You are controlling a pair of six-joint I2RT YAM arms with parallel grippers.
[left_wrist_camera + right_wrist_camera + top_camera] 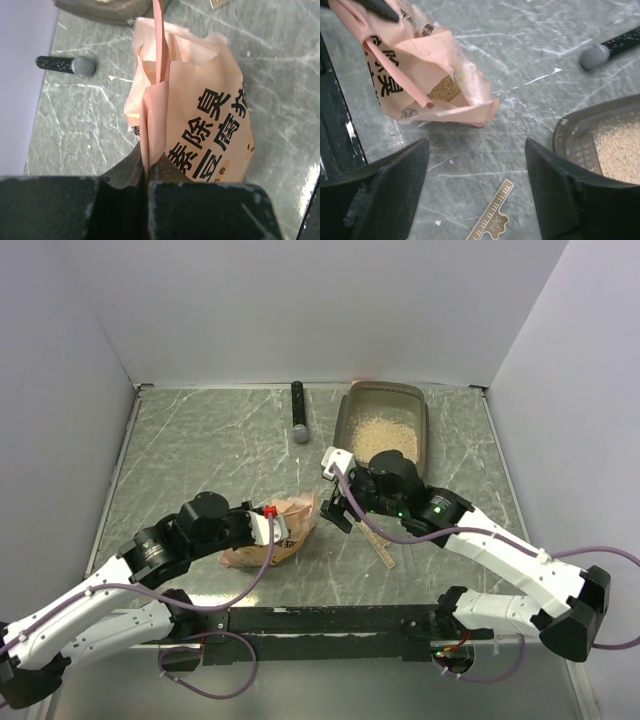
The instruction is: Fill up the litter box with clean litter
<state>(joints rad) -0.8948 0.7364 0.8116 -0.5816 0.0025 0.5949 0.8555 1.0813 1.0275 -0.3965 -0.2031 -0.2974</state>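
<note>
Pinching a thin pleat of the orange-pink pouch (200,110) in the left gripper (146,170), fingers pressed together on the film, at centre-left of the overhead view. Holding that pouch low on the grey marbled counter (200,450), its open mouth turning toward the right gripper (476,150) and showing tan granules inside (plain only from the right wrist view). Reading black Chinese characters along the pouch's side.

Hanging the right gripper spread wide and gripping nothing, over bare counter just right of the pouch, between it and the litter box (575,140).

Finding the litter box at the upper right of the overhead view, well apart from the pouch, and carrying clean litter (385,435) as a pale beige grainy layer over much of its floor.

Spotting a black cylinder (298,410) with a grey rounded end lying just left of the box, near top centre, and a tan ruler-like strip (378,545) lying flat on the counter below the right gripper.
</note>
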